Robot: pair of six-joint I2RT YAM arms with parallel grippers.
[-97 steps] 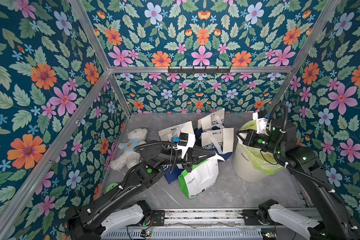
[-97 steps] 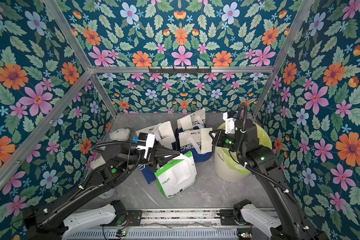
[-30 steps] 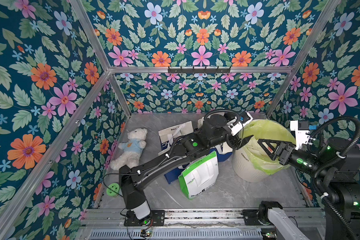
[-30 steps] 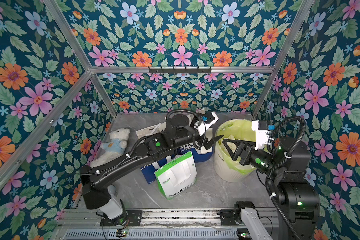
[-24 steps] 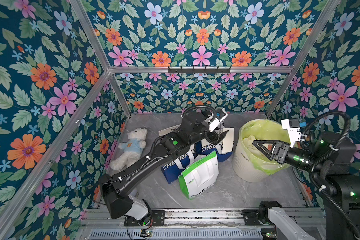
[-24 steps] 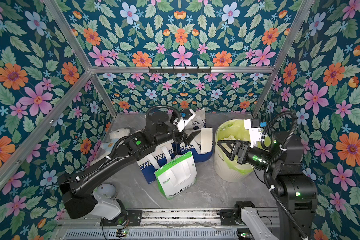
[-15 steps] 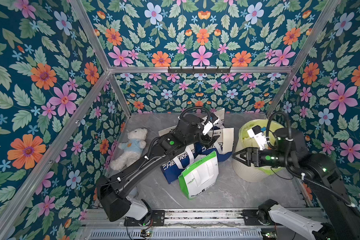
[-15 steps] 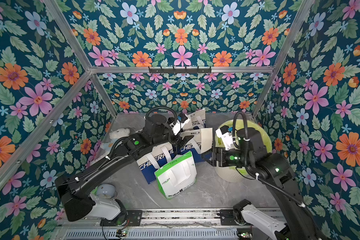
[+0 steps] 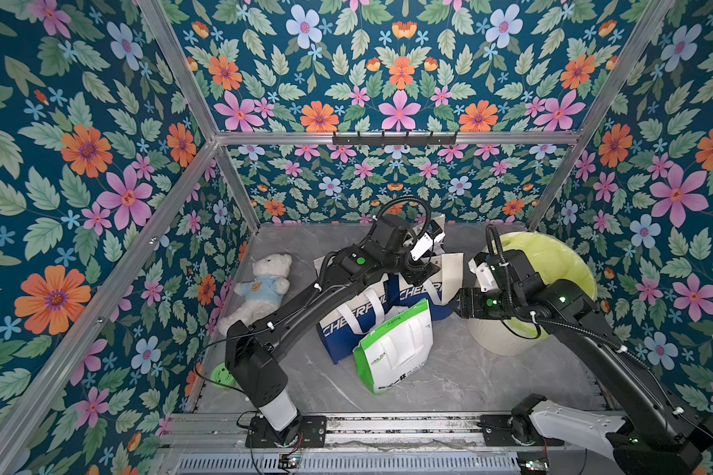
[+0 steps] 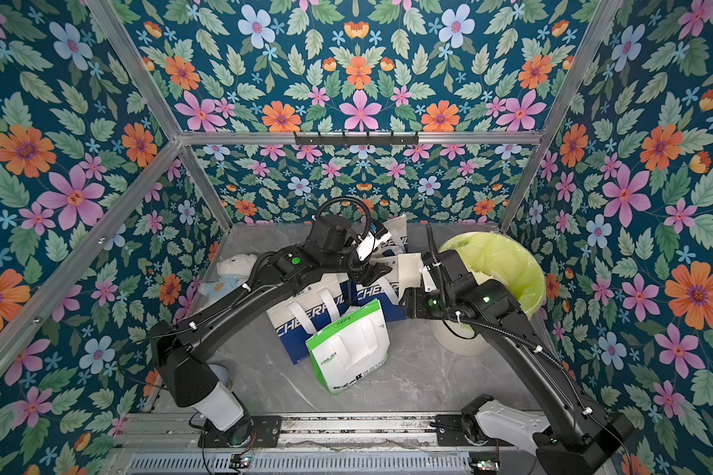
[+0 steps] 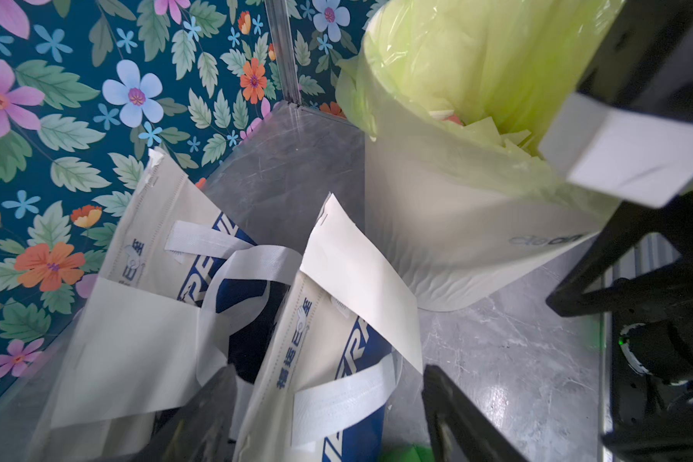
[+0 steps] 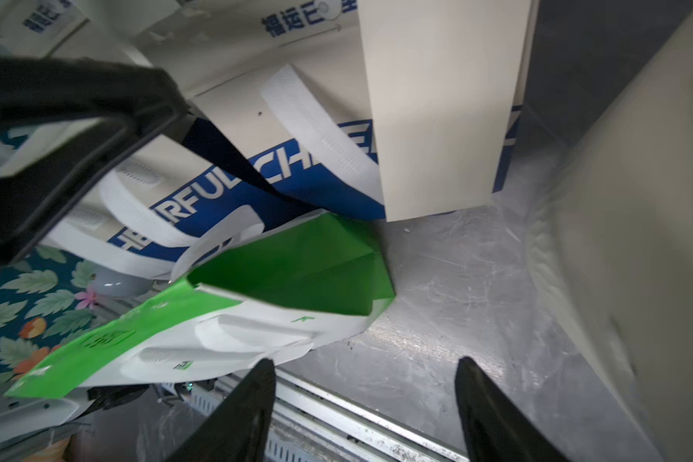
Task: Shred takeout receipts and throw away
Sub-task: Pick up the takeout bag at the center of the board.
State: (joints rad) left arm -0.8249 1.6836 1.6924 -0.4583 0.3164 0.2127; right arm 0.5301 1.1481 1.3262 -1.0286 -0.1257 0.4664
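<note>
Jaws of right gripper (image 12: 365, 360) gape, wrist view only.

We see two black arms, the left arm (image 9: 297, 304) and the right arm (image 9: 618, 362). Each has a white base shell (image 9: 278, 407), green lights (image 9: 361, 260), ribbed black cables (image 9: 404, 200), a white wrist camera (image 9: 425, 245) and pointed black jaws.

Bright, even light, soft shadows; wrist views blur close up and bend at edges.
</note>
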